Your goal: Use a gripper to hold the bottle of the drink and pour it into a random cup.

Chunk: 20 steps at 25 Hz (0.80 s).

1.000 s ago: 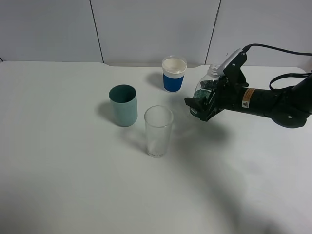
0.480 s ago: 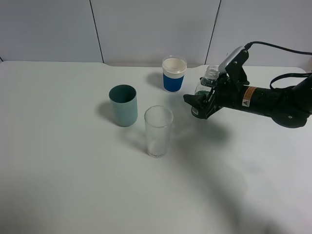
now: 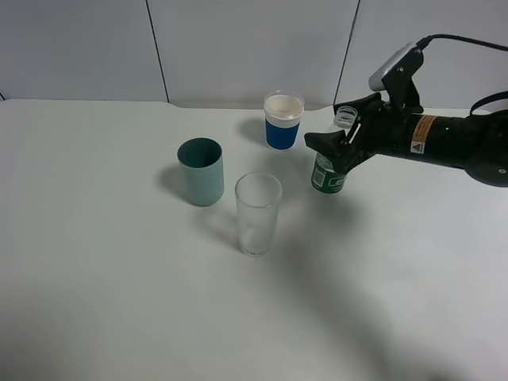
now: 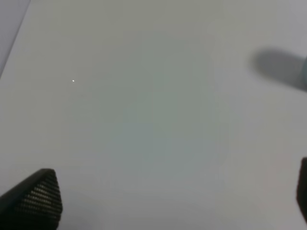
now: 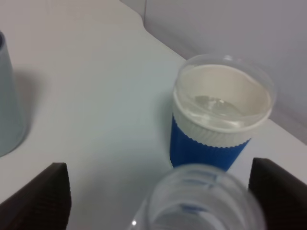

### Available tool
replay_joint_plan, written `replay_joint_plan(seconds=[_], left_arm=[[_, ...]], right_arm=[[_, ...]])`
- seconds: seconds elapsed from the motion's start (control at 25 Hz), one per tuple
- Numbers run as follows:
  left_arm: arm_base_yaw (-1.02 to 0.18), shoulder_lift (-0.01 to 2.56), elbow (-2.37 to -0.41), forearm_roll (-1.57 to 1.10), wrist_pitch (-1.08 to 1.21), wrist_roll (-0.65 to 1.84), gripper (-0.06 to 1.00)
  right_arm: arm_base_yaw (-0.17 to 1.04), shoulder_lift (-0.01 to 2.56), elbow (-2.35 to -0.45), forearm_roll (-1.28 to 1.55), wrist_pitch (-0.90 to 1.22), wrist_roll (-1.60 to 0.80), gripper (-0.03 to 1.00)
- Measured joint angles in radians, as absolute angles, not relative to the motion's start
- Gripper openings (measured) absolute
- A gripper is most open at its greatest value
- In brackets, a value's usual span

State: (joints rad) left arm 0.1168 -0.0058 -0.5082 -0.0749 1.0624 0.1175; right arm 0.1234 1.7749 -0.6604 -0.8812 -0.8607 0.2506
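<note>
My right gripper (image 3: pixel 336 148) is part open around the bottle of the drink (image 3: pixel 329 169), a small clear capless bottle with a green label. The bottle stands roughly upright on the table, just right of and in front of the cup (image 3: pixel 283 121), which has a blue body and a white rim band. In the right wrist view the bottle's open mouth (image 5: pixel 204 203) sits between the two fingers (image 5: pixel 39 201), with the cup (image 5: pixel 218 117) close beyond it. My left gripper (image 4: pixel 168 203) is open over bare table and does not show in the exterior view.
A teal cup (image 3: pixel 200 171) stands at centre left, with its edge in the right wrist view (image 5: pixel 7 105). A tall clear glass (image 3: pixel 258 213) stands in front of the cups. The white table (image 3: pixel 119 302) ends at a grey wall behind.
My right gripper has risen up the bottle. The bottle has gone from tilted to roughly upright, standing on the table.
</note>
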Motion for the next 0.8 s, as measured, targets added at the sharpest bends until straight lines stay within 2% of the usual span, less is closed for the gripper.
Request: replay_joint_plan(seconds=[0.36,0.8], left_arm=[[0.117,-0.006,-0.508,-0.075,1.062,0.117,0.99],[0.117,-0.006,-0.508,-0.075,1.062,0.117,0.99]], right_arm=[[0.123,1.527,-0.658,-0.858,-0.717,0.327,0.74],[0.123,1.261,-0.658,-0.566,-0.404,0.279,0.74]])
